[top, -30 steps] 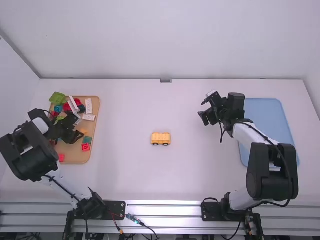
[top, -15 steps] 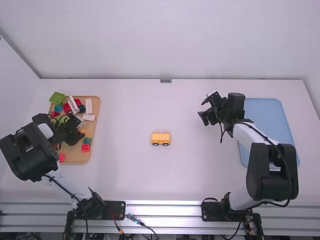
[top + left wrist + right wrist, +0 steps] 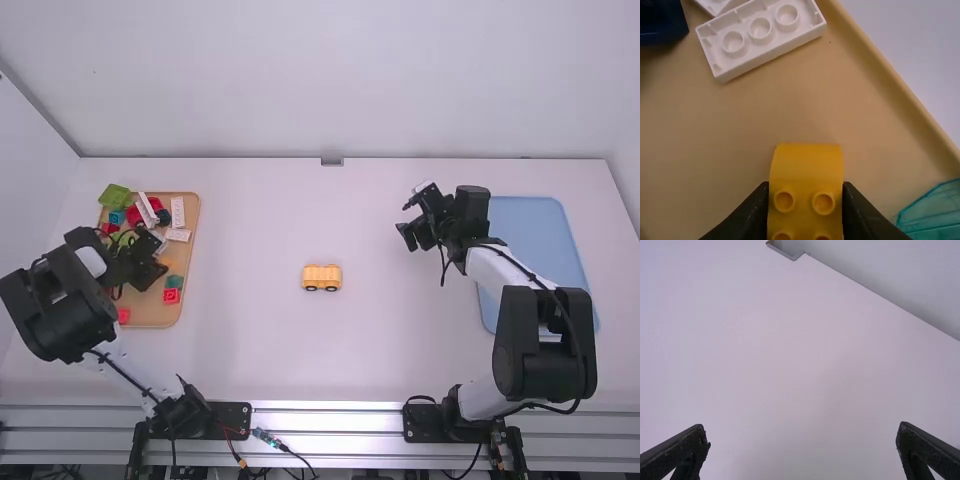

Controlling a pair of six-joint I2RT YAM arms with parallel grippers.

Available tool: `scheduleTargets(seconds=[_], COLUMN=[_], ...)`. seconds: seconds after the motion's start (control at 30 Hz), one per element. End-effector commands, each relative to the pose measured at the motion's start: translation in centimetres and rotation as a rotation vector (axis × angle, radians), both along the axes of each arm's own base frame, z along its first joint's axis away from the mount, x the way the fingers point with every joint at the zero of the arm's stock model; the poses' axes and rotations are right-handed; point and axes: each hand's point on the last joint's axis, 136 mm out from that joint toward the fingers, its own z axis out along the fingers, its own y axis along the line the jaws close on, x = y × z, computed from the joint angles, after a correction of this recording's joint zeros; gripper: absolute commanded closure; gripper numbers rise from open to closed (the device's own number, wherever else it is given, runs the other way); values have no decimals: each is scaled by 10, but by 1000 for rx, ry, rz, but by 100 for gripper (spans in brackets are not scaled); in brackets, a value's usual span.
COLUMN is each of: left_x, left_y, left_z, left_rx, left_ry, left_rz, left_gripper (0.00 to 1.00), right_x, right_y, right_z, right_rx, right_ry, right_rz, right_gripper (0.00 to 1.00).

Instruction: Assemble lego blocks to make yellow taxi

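The left gripper (image 3: pixel 157 270) is low over the wooden tray's right part. In the left wrist view, the left gripper (image 3: pixel 805 192) is shut on a yellow block (image 3: pixel 806 167) with a curved top and round studs, one finger against each side. A yellow wheeled base with yellow bricks on it (image 3: pixel 322 277) stands upright at the middle of the table. Above the table, left of the blue tray, the right gripper (image 3: pixel 407 224) holds nothing; in the right wrist view the right gripper (image 3: pixel 803 437) has its fingers wide apart.
The wooden tray (image 3: pixel 190 285) carries several red, green, white and teal bricks. Close to the held block lie a white brick (image 3: pixel 760 35) and a translucent teal piece (image 3: pixel 935 212). A blue tray (image 3: pixel 540 235) lies under and beside the right arm.
Since a second ago the left arm's wrist has turned and its gripper has shifted slightly down over the wooden tray. The right arm has kept still.
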Motion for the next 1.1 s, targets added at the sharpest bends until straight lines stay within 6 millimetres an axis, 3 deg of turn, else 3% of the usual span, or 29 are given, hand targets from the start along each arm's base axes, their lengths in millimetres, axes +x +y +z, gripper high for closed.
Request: scheduleTargets(seconds=[0.0,0.1,0.27,0.37,0.5,0.63,0.7,0.8,0.87,0.9,1.07], left_x=[2,5,8,12,26,46,60,72,82,82,93], left_y=[2,2,4,6,9,9,10,7,-6,-7,-50], left_z=[1,8,17,22,36,63,87,111,131,131,132], left_rx=[-19,-29,-39,-33,-69,-177,-277,-369,-412,-412,-319], left_ry=[4,13,23,16,-30,-96,-126,-149,-152,-150,-34], left_rz=[3,-2,-3,-6,33,101,175,215,181,180,96], left_gripper=[74,86,86,79,79,85,98,98,98,98,98], right_x=[5,5,4,4,4,5,7,8,9,9,10], right_y=[1,1,4,4,4,4,5,6,9,9,11], right_z=[17,17,18,18,18,19,22,25,29,29,29], right_rx=[11,11,16,18,19,19,27,32,39,39,39], right_ry=[-37,-37,-43,-45,-46,-50,-62,-79,-93,-93,-97], right_rz=[3,4,25,26,27,27,21,37,49,49,53], right_gripper=[1,1,1,1,1,1,1,1,1,1,1])
